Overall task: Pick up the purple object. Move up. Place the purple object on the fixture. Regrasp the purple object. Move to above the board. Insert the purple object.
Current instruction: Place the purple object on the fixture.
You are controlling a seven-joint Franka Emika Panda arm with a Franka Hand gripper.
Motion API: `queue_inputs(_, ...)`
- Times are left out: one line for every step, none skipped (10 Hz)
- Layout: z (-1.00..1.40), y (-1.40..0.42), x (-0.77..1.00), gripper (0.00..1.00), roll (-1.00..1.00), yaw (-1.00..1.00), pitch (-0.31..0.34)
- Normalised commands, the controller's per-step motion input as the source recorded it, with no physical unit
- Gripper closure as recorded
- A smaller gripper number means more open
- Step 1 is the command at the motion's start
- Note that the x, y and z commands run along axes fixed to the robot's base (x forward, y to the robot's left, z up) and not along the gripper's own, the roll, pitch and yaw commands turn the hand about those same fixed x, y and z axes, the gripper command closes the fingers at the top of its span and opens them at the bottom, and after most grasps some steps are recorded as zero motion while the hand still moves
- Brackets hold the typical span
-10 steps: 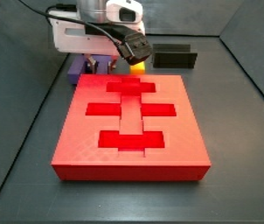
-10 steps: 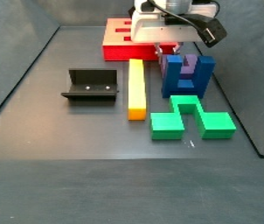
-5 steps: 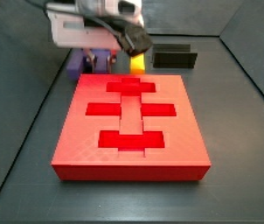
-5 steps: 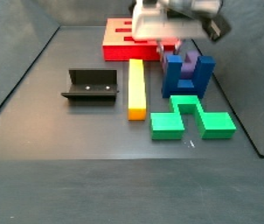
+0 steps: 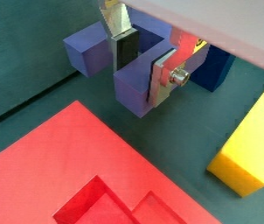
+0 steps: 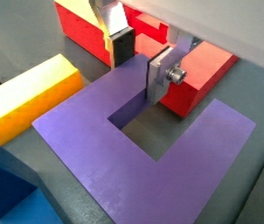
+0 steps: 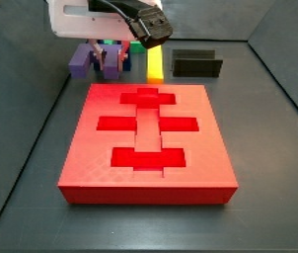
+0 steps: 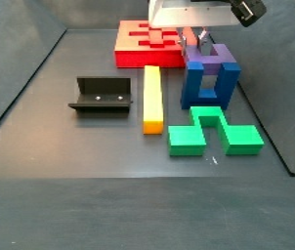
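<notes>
Just one purple object (image 6: 158, 166), gripper (image 6: 142, 61) above.

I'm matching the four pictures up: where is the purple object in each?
Wrist view: purple object beyond the board; the gripper clamps one prong.
Wrist view: fills the middle.
Side view: upper left.
Side view: upper right, behind the blue block.
Shared landmark: yellow bar.

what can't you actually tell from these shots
- Grip: in a wrist view the gripper straddles one prong of the purple object; the finger plates hide whether the pads press it.
- Lift: its underside shows in no view, so I cannot tell whether it is off the floor.
- In a side view the blue block hides most of it.
</notes>
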Motion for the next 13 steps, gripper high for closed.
queue_inputs(0.0, -0.14, 0.0, 1.0, 0.0, 0.0, 0.0)
queue_inputs(0.47, -0.16, 0.01, 1.0, -0.09, 0.0, -0.257)
queue_inputs(0.83, -0.15, 0.03, 1.0, -0.27, 0.0, -0.443)
queue_inputs(0.97, -0.17, 0.04, 1.0, -0.23, 0.0, -0.443)
queue_inputs(0.98, -0.2, 0.21, 1.0, -0.12, 0.02, -0.283)
queue_inputs(0.83, -0.17, 0.41, 1.0, 0.0, 0.09, 0.0)
queue_inputs(0.71, -0.05, 0.62, 1.0, 0.09, 0.15, 0.38)
queue_inputs(0.49, 0.0, 0.64, 1.0, -0.07, 0.07, 0.246)
queue_inputs(0.21, 0.0, 0.59, 1.0, -0.36, 0.03, 0.151)
queue_inputs(0.19, 0.0, 0.74, 1.0, -0.7, 0.0, 0.251)
queue_inputs(0.1, 0.0, 0.85, 1.0, -0.82, 0.0, 0.157)
queue_inputs(0.09, 0.0, 0.81, 1.0, -0.87, 0.0, 0.0)
queue_inputs(0.12, 0.0, 0.78, 1.0, -0.86, 0.0, -0.023)
